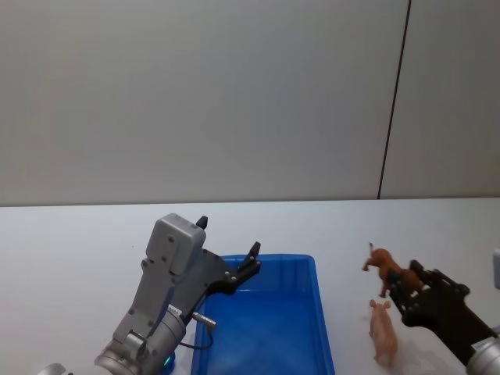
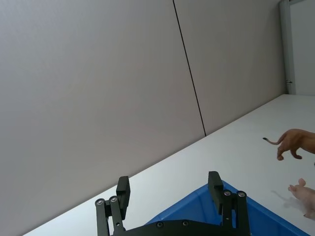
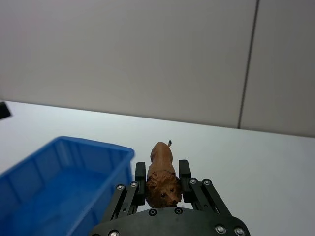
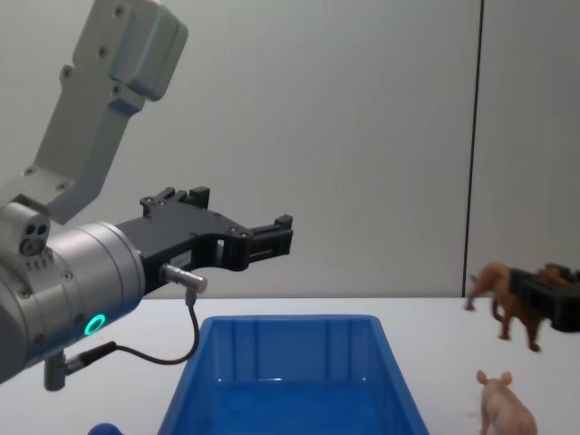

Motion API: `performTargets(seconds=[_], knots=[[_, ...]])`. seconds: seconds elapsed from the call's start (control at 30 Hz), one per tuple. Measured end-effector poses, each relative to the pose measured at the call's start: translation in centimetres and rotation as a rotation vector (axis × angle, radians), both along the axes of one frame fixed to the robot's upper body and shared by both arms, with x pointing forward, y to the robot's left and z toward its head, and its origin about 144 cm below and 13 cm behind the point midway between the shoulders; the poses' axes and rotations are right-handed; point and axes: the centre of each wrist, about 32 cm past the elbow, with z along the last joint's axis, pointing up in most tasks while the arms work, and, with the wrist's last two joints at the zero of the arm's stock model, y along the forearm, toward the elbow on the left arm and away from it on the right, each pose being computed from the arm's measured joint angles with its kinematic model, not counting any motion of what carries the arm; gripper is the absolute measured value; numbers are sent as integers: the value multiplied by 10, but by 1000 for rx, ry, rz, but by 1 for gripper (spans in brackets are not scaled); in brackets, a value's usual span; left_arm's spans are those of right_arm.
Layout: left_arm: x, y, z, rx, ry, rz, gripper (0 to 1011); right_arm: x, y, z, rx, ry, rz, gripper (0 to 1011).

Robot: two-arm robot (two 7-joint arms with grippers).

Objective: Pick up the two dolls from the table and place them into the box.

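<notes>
We judge the step in hand to be carrying the brown doll across to the box. The white table (image 1: 62, 250) is flat, plain and matte, and the short path over it looks open. The box (image 1: 289, 258) is a large rectangular bin of bright blue plastic with a thick rim and ribbed walls, lying just left of the 2 dolls.

The left gripper (image 2: 169, 183) hangs released over the box's far left rim, with nothing between its 2 black fingers, so we would keep the carry away from that side. The right gripper (image 3: 162, 168) is clenched on the brown doll (image 3: 161, 156) at the head and shoulders, and appears to hold it off the table, right of the box. We would cross the rim high, stop over the middle of the floor, lower, and only then let go, since hard smooth plastic can slip or bounce.

The pink pig (image 1: 383, 332), small and rounded with pointed ears, stands on the table between the box and the right gripper. We should swing clear of it.
</notes>
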Motion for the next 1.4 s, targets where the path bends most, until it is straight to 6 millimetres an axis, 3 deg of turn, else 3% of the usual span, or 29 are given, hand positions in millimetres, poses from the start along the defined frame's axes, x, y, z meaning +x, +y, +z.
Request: performTargets(seconds=[0.6, 0.73, 1.03, 1.27, 1.33, 1.4], knots=[[0, 0, 0, 0, 0, 0, 1001, 25, 36, -2, 88, -36, 267, 383], [0, 0, 0, 0, 0, 0, 1002, 29, 42, -5, 90, -29, 297, 426], [0, 0, 0, 0, 0, 0, 1002, 40, 58, -16, 84, -2, 344, 759], [0, 0, 0, 0, 0, 0, 1002, 41, 62, -20, 75, 7, 337, 910], [0, 0, 0, 0, 0, 0, 1002, 40, 62, -21, 69, 10, 319, 993], [0, 0, 0, 0, 0, 0, 1001, 39, 63, -21, 65, 11, 307, 1001]])
